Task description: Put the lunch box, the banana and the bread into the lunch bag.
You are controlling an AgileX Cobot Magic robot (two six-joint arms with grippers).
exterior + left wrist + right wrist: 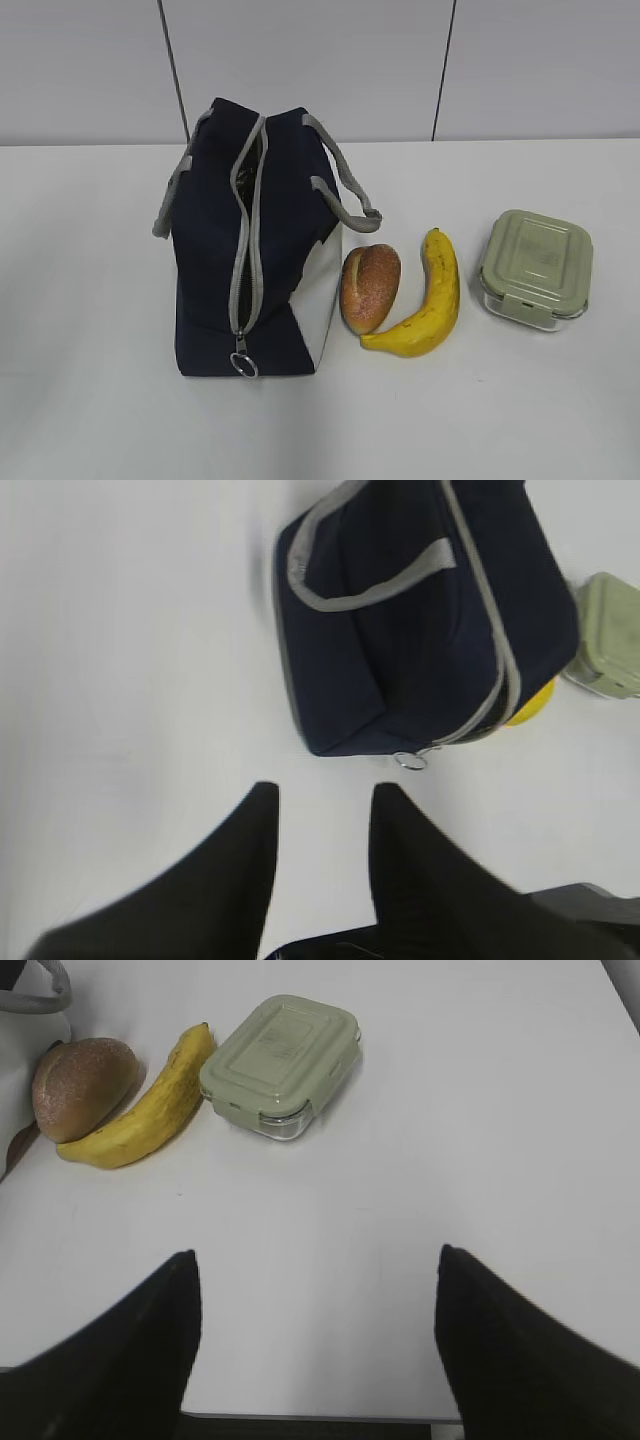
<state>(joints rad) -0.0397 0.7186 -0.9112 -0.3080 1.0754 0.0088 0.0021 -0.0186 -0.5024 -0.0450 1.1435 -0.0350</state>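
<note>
On the white table (90, 400) the lunch bag (215, 270) stands at about nine o'clock from the middle, its grey zipper (243, 250) running toward me and ending in a ring pull (244, 365) at the near bottom edge; the top of the zip gapes a little, and the grey handles (345, 190) flop to either side. Just to its three o'clock lies the bread (370, 288), close against the bag's white side panel. The banana (425, 300) curls around the bread's three o'clock side, touching it near the lower end. The lunch box (536, 268) sits apart at three o'clock from the banana, its green lid clipped on. My left gripper (322, 810) hovers over bare table with its two dark fingers a little way apart and nothing between them; the bag's ring-pull end is at twelve o'clock from it. My right gripper (315, 1280) has its fingers spread wide, holding nothing, with the lunch box at eleven o'clock and the banana and bread further toward ten
</note>
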